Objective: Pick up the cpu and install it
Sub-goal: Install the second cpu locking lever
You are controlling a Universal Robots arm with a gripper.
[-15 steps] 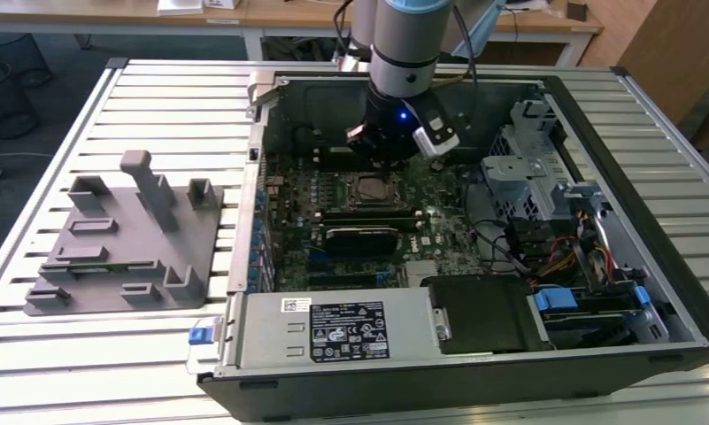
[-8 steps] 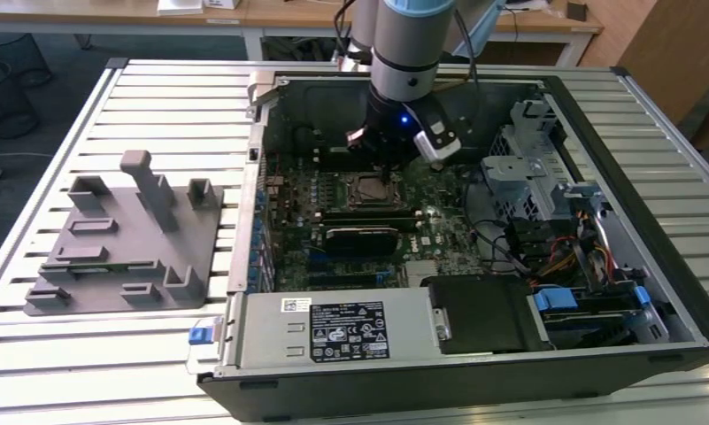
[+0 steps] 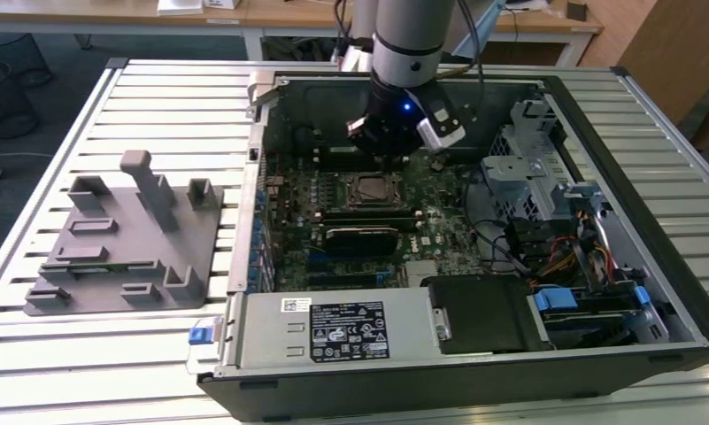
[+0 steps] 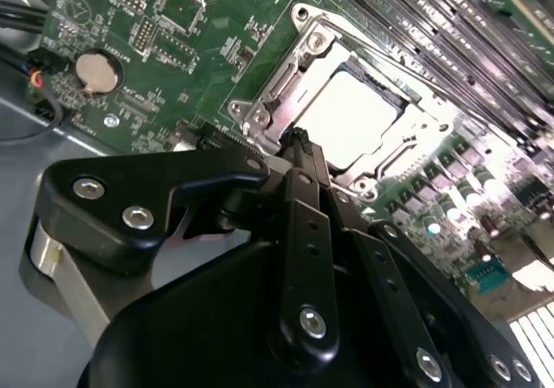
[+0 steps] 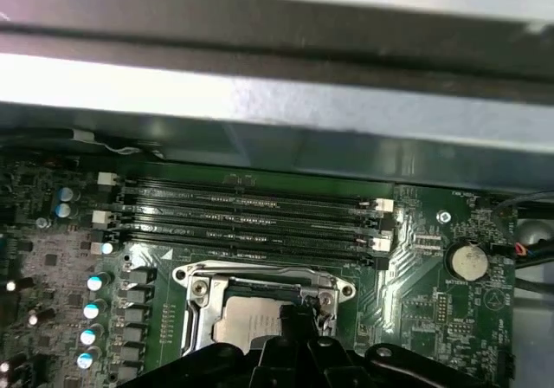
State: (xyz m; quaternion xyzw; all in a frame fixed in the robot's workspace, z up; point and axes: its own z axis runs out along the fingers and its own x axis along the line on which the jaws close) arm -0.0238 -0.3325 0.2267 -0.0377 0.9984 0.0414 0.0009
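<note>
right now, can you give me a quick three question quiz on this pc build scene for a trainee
1. True or false: the cpu already lies inside the socket frame on the motherboard.
2. In the second wrist view, which round silver part sits on the green board away from the socket? A) coin battery B) fan C) screw jar
3. Fill in: in the exterior view, the grey plastic holder lies on the slatted table to the view's ____ of the computer case.

Key
1. True; the shiny square chip sits within the metal frame, with the gripper right at its edge.
2. A, the coin battery.
3. left
</note>
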